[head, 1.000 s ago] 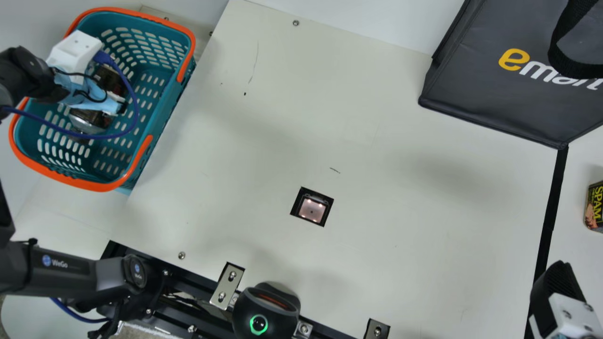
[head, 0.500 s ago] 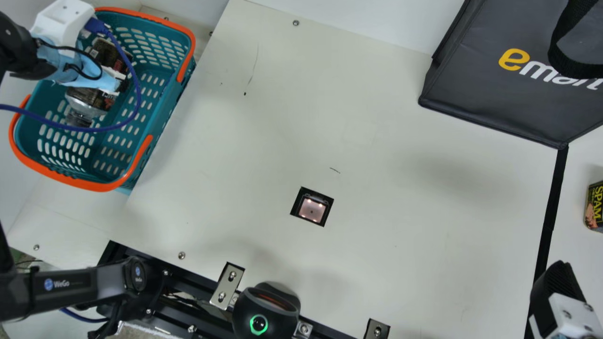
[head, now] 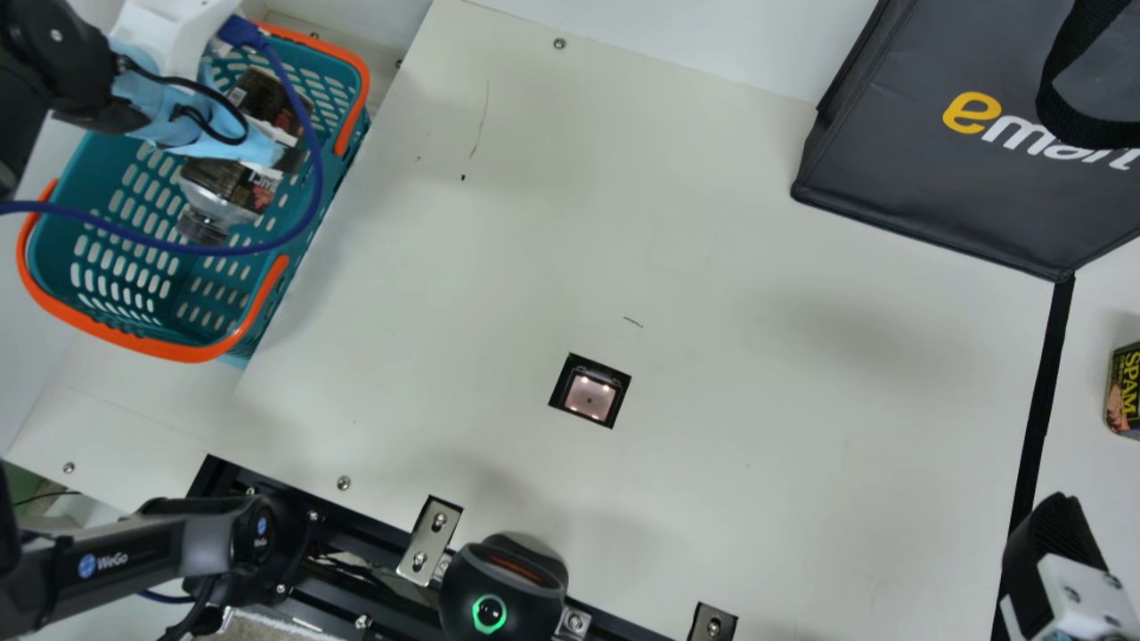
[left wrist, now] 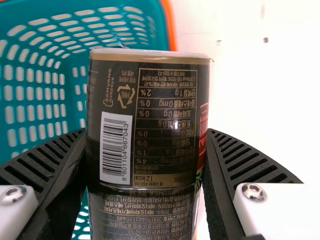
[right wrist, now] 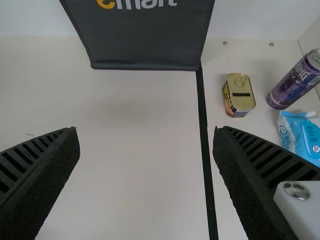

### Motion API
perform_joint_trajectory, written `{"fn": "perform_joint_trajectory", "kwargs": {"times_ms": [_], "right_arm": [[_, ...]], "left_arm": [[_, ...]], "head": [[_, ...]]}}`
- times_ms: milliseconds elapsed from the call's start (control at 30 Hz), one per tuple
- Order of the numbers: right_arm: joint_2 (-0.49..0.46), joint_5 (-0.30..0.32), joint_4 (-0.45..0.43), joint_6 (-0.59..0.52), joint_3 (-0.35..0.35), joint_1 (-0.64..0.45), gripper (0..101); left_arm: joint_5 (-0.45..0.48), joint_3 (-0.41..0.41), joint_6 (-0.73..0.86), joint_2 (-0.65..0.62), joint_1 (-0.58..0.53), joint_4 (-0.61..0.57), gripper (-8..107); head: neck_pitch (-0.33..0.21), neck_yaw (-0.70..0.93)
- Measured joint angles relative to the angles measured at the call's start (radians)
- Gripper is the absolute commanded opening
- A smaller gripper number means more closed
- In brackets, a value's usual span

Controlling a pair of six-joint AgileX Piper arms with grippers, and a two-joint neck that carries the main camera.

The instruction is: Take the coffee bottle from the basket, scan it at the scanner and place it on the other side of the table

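In the main view my left gripper [head: 276, 160] is over the teal basket [head: 200, 341], closed around the dark-labelled coffee bottle [head: 223, 182], whose clear cap end points toward the basket's near side. The left wrist view has the bottle [left wrist: 145, 125] clamped between the ribbed fingers of my left gripper [left wrist: 147, 160], its barcode facing the camera. The square scanner window [head: 590, 397] glows in the middle of the table [head: 757, 445]. At the main view's lower right is my right gripper [head: 1055, 534]; in its wrist view, my right gripper [right wrist: 146, 135] stands open with nothing between its fingers.
A dark bag [head: 962, 142] stands at the back right. Beyond the black tape line [right wrist: 204, 135] are a square can [right wrist: 239, 95], a purple can [right wrist: 295, 82] and a blue packet [right wrist: 302, 135]. A black device [head: 503, 588] sits at the near edge.
My left gripper has first shifted left and up in the main view, then moved right, carrying the bottle, which shows more fully now. The right arm has stayed put.
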Motion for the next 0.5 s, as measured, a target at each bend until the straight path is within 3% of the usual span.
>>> {"fn": "perform_joint_trajectory", "kwargs": {"times_ms": [500], "right_arm": [[0.0,0.0,0.0,0.0,0.0,0.0,95]], "left_arm": [[0.028,-0.054,-0.414,0.097,-0.29,0.105,-8]], "head": [[0.0,0.0]]}}
